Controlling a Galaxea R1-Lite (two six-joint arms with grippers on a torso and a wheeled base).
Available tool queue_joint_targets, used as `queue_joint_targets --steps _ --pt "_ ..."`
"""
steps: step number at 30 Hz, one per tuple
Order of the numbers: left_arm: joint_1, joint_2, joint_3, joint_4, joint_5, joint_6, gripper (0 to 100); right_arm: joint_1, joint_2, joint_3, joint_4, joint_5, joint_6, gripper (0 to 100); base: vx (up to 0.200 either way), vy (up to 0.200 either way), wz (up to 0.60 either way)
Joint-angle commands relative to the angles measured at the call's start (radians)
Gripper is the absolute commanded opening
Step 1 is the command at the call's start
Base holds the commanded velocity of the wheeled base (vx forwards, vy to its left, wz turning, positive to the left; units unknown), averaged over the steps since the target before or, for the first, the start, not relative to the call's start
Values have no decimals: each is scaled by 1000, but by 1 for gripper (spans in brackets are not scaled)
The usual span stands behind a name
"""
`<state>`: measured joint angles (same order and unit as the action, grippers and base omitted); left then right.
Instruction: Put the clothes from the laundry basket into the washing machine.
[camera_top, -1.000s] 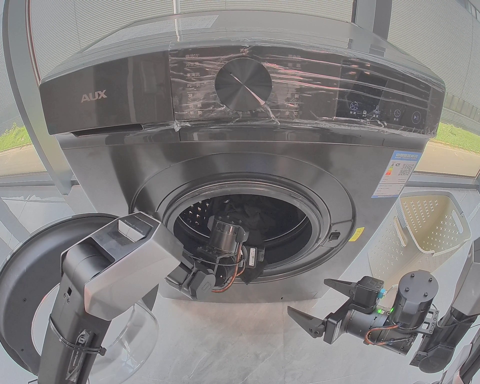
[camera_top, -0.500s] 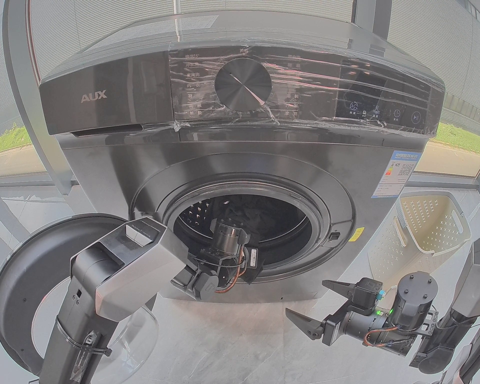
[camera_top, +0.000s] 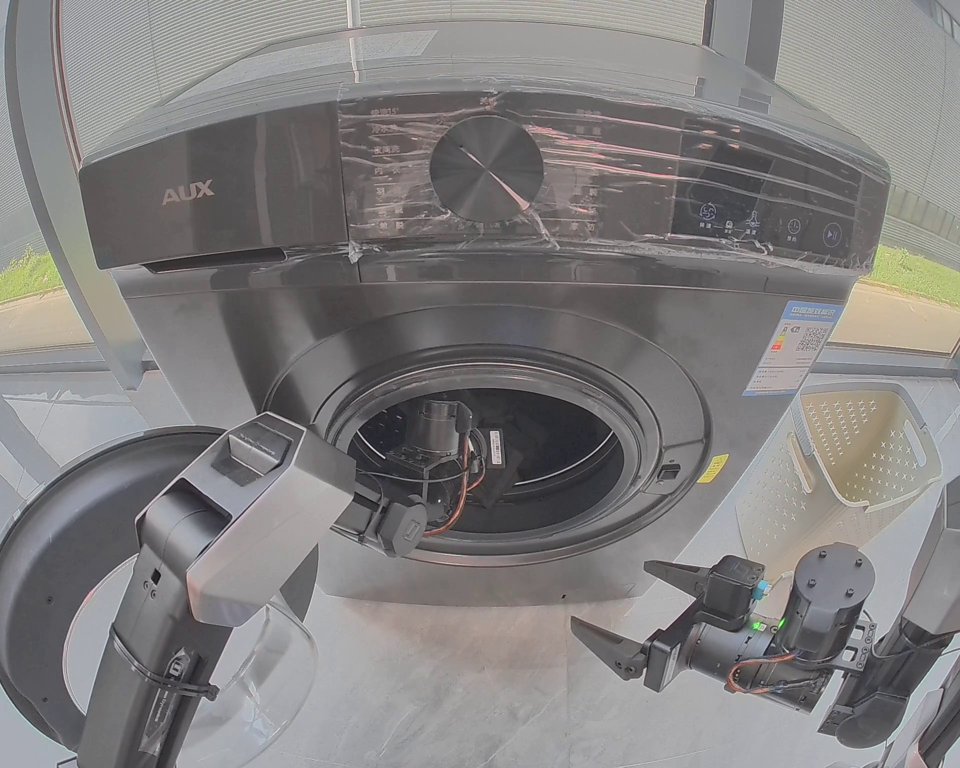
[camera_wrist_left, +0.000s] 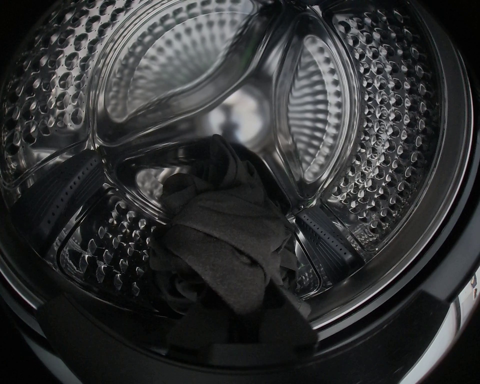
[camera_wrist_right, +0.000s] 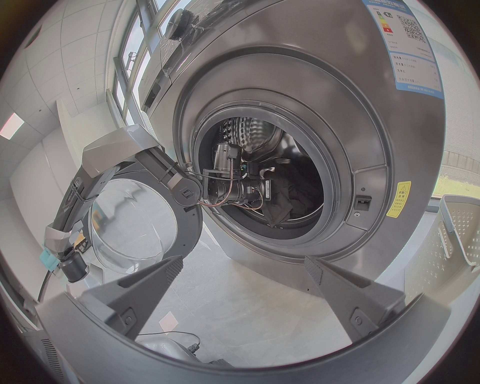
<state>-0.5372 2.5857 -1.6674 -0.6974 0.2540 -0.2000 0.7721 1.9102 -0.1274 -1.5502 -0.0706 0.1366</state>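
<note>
The front-loading washing machine (camera_top: 250, 330) stands with its round door (camera_top: 60, 540) swung fully open to the left side. The door's clear glass bowl (camera_top: 250, 680) faces outward above the pale tiled floor (camera_top: 480, 680).

The left arm passes through the porthole. The left gripper (camera_top: 500, 455) sits inside the mouth of the steel drum (camera_wrist_left: 390, 100), just above the lower rim of the opening. A dark grey garment (camera_wrist_left: 225, 240) is bunched right in front of it. In the left wrist view the cloth is heaped on the drum's lower wall, between two black ribbed paddles, with folds spilling toward the door seal. In the right wrist view part of it hangs just beyond that gripper, over the near lip. Whether this gripper is clamped on the cloth or has let go, I cannot tell.

The right gripper (camera_top: 615, 597) hangs outside the machine, low over the floor near the machine's front right corner. It points toward the opening, its two black jaws are spread wide apart, and nothing is between them.

The cream perforated laundry basket (camera_top: 870, 450) leans tilted on the floor at the machine's right side, its open mouth facing the camera.

On the wrapped control panel sits a round dial (camera_top: 487, 168). A blue-and-white energy label (camera_top: 797, 345) is stuck at the front's upper right. A small yellow sticker (camera_top: 713, 468) lies beside the door latch (camera_top: 668, 472).
</note>
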Motion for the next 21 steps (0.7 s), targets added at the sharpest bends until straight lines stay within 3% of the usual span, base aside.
queue_joint_targets --steps 1,7,15,20,21 --pt "5 2 3 -4 1 -1 100 -1 3 0 -1 0 0 100 0 0 0" --pt "-4 -10 37 12 1 -22 100 1 6 0 -1 0 0 100 0 0 0" --pt "-21 -9 110 10 -1 -18 100 6 4 0 -1 0 0 100 0 0 0" --pt "-15 39 92 13 -1 2 100 4 0 -1 -1 0 -2 100 0 0 0" --pt "-13 47 92 12 -1 10 0 4 0 -1 -1 0 -2 100 0 0 0"
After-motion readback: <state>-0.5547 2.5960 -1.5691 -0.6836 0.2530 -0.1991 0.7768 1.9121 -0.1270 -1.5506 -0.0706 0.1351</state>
